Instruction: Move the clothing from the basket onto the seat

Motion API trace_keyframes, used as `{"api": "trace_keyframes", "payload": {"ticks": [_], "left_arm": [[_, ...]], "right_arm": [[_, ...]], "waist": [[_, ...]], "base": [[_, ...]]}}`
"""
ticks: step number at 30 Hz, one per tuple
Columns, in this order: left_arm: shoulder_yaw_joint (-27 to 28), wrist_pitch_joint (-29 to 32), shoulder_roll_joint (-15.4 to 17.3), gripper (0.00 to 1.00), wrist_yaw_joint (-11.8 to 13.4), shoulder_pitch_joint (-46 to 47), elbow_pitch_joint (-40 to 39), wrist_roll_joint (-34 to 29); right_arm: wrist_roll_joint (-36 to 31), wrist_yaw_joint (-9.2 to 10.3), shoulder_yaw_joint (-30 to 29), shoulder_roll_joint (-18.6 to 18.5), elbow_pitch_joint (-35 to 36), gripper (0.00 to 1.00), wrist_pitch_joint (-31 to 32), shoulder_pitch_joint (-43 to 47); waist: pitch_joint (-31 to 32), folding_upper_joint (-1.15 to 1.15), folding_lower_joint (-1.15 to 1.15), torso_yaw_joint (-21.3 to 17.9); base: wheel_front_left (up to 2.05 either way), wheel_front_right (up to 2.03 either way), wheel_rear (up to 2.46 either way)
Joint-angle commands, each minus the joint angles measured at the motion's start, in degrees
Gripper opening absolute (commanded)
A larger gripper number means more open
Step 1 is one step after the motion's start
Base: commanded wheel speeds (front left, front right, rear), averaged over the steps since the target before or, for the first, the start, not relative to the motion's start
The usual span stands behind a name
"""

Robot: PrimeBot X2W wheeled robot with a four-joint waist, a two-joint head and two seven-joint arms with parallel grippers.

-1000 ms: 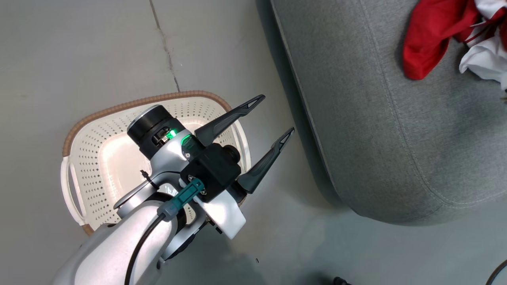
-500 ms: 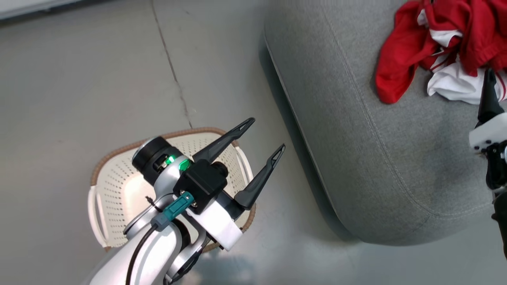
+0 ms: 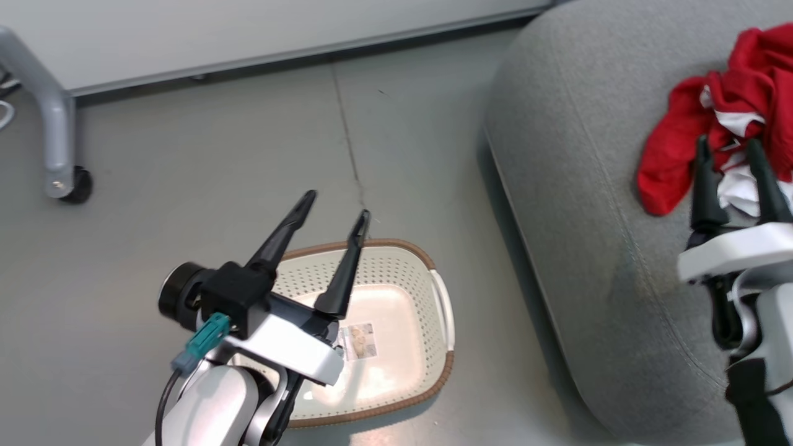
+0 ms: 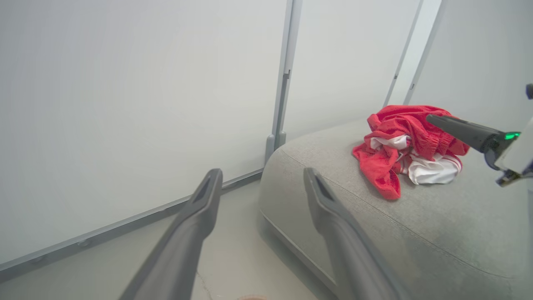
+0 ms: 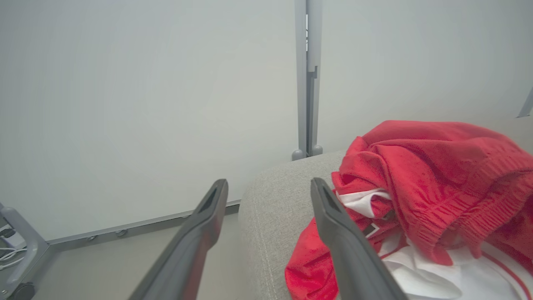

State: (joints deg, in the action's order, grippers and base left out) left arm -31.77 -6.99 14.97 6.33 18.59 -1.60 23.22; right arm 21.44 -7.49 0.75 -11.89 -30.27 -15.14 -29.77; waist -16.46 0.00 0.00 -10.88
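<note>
The clothing [image 3: 731, 105], a red pile with white pieces, lies on the light grey seat [image 3: 576, 186] at the right. My right gripper [image 3: 727, 145] hovers at the near side of the pile, open and holding nothing. In the right wrist view the clothing [image 5: 437, 166] sits just right of the open right gripper [image 5: 270, 183], on the seat [image 5: 266, 216]. The cream basket [image 3: 433, 279] stands on the floor, holding just a paper label [image 3: 358, 341]. My left gripper [image 3: 337, 205] is above the basket, open and empty. The left wrist view shows the left gripper [image 4: 262, 173] and the clothing [image 4: 399, 141].
A grey frame leg with a caster wheel [image 3: 65, 179] stands at the far left. A white wall panel [image 3: 248, 31] runs along the back, with a grey post [image 5: 307, 83] behind the seat. A floor seam [image 3: 350, 142] runs toward the basket.
The head camera has shifted, so the basket's label and the back wall now show. My right gripper has come into view with its jaws apart by the clothing. My left gripper now points up the view.
</note>
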Motion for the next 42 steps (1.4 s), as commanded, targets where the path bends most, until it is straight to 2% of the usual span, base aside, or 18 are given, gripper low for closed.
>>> {"api": "trace_keyframes", "payload": {"ticks": [1,15,20,28,37,42], "left_arm": [[1.4,-1.26,-0.27,1.0,1.29,-1.36,0.52,0.75],[11.48,-7.33,-0.61,1.0,8.01,-5.97,2.81,3.58],[16.04,-8.12,-0.57,1.0,8.91,-9.39,2.08,4.07],[20.9,-8.16,-1.39,1.0,7.08,-15.58,-0.24,1.46],[20.91,-8.18,-0.93,1.0,3.1,-19.75,1.67,-0.54],[20.14,-7.69,-0.19,1.0,2.37,-21.13,3.22,-0.79]], "right_arm": [[-1.09,-0.01,0.78,0.73,2.41,1.0,0.24,2.2],[-6.42,-0.01,2.09,5.82,17.28,1.0,5.91,11.27],[-7.31,-0.01,1.56,7.06,20.74,1.0,7.73,15.02],[-8.91,-0.01,0.07,7.95,24.31,1.0,10.57,20.36],[-9.92,-0.01,-0.51,8.49,26.98,1.0,13.06,25.26],[-10.02,-0.01,-0.78,8.72,28.56,1.0,14.24,28.04]], "waist": [[2.37,0.0,0.0,2.74],[6.0,0.0,0.0,6.85],[7.66,0.0,0.0,8.0],[10.82,0.0,0.0,9.79],[14.17,0.0,0.0,10.76],[15.95,0.0,0.0,10.88]], "base": [[0.0,0.0,0.0],[0.0,0.0,0.0],[0.0,0.0,0.0],[0.0,0.0,0.0],[0.0,0.0,0.0],[0.0,0.0,0.0]]}}
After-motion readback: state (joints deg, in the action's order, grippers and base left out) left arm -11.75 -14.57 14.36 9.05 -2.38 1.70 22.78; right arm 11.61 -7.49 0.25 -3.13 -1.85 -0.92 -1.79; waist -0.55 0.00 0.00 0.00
